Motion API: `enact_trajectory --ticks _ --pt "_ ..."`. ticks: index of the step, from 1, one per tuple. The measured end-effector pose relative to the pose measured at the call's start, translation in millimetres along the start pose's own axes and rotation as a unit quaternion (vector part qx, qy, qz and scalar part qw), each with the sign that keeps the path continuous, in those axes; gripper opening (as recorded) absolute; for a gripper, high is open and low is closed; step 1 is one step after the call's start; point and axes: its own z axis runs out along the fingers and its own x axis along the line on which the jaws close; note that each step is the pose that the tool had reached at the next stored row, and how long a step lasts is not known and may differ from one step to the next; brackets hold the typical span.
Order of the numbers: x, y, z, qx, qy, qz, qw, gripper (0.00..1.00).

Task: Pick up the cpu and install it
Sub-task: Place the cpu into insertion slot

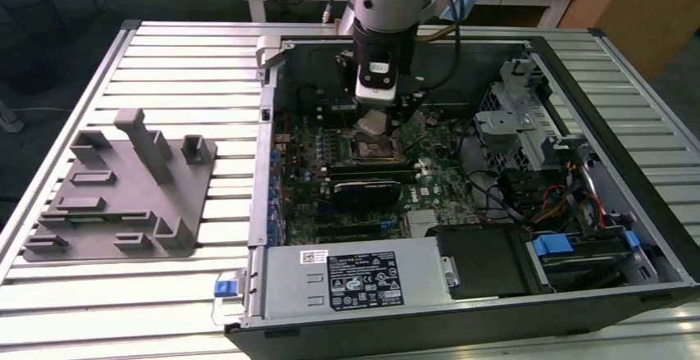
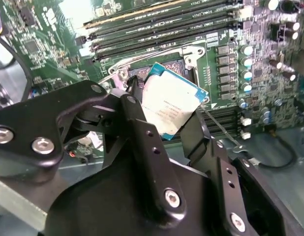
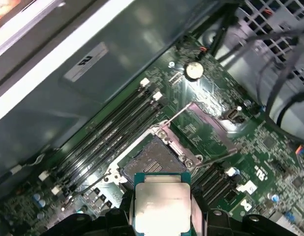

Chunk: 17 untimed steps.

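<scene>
Currently gripper (image 2: 164, 112) clenched on the cpu (image 3: 162, 204), tilted, hovering just above the open motherboard socket (image 3: 151, 160), far half of the computer case (image 1: 438, 331).

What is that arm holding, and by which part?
The square chip, pinched by two opposite edges in the gripper, close to the open socket.

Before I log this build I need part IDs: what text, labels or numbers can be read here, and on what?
Nothing can be quoted.
Power supply label: rows of print, too small to read.
cpu top plate: faint lines, too blurred to read.
Memory slots: white print alongside, too blurred.
Case-wall sticker: a dark mark, unreadable.
</scene>
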Motion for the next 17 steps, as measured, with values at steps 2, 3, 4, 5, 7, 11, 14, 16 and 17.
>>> enact_trajectory --ticks 2,3,4,5,7,11,14,16,17 --pt "0.0 0.0 0.0 0.0003 -0.0007 0.015 0.9999 0.54" --pt "0.0 0.0 0.0 0.0005 -0.001 0.022 0.9998 0.54" --pt "0.0 0.0 0.0 0.0006 -0.0013 0.029 0.9996 0.54" --pt "0.0 0.0 0.0 0.0008 -0.0016 0.036 0.9994 0.54" --pt "0.0 0.0 0.1 0.0011 -0.0023 0.05 0.9988 0.54" --pt "0.0 0.0 0.1 0.0017 -0.0036 0.078 0.9969 0.54" --pt "0.0 0.0 0.1 0.0021 -0.0046 0.099 0.9951 0.54" --pt "0.0 0.0 0.2 0.0024 -0.0052 0.113 0.9936 0.54" --pt "0.0 0.0 0.1 0.0026 -0.0055 0.12 0.9928 0.54"
